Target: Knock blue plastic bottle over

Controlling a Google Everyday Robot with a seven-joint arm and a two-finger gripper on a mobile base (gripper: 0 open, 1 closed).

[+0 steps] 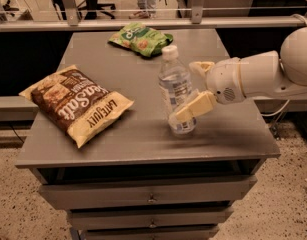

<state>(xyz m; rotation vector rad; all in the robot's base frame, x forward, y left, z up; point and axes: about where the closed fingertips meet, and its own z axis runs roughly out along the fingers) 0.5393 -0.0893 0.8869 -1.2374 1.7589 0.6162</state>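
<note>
The blue plastic bottle (174, 86), clear with a white cap and a printed label, stands on the grey cabinet top (143, 139) right of centre and leans with its cap toward the left. My gripper (186, 91) reaches in from the right, open. Its near finger (194, 107) lies against the front of the bottle's lower part. The far finger (201, 67) is just right of the bottle's shoulder. The white arm (263, 74) stretches off to the right edge.
A brown chip bag (75, 103) lies flat on the left of the top. A green snack bag (140, 38) lies at the back centre. Drawers (150, 196) sit below the front edge. A rail (143, 24) runs behind the cabinet.
</note>
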